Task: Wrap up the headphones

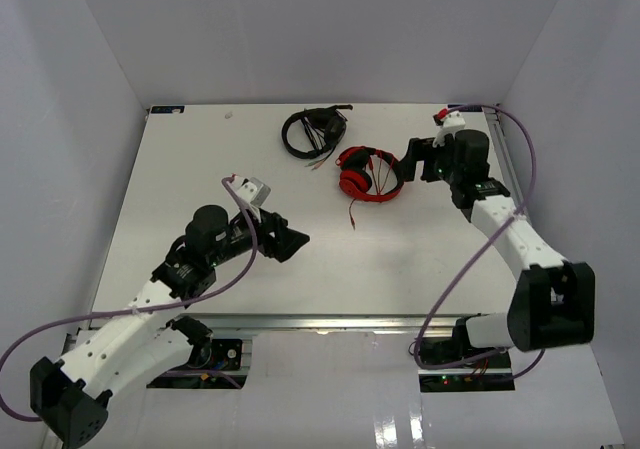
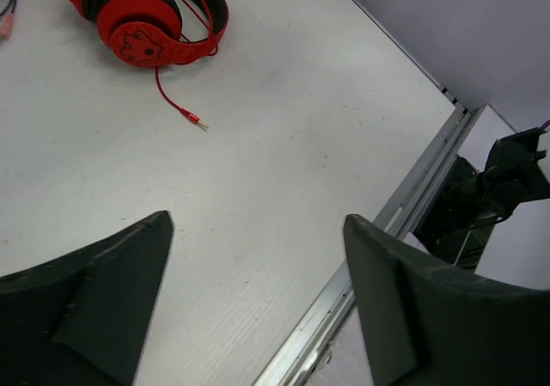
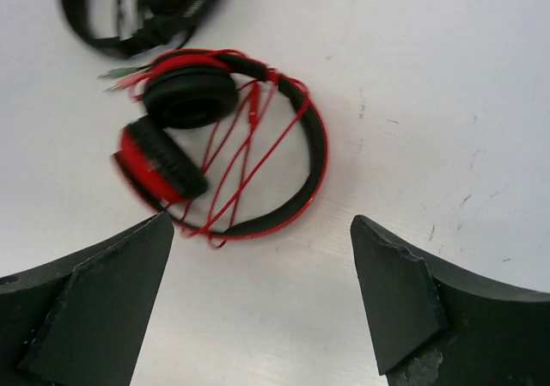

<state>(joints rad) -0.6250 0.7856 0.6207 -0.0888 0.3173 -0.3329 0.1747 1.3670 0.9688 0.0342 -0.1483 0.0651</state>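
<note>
The red headphones [image 1: 368,174] lie on the white table at the back centre, their thin red cable [image 3: 249,150] looped back and forth across the headband. The cable's loose end with its plug [image 2: 198,124] trails toward the front. They also show in the left wrist view [image 2: 142,16] and the right wrist view [image 3: 225,141]. My right gripper [image 1: 410,161] is open and empty just right of the headphones, apart from them. My left gripper [image 1: 290,239] is open and empty over the table at front left, well short of the plug.
All-black headphones [image 1: 313,131] with a black cable lie behind and left of the red ones, close to them; they also show in the right wrist view [image 3: 137,8]. The table's metal front edge [image 2: 378,240] runs past my left gripper.
</note>
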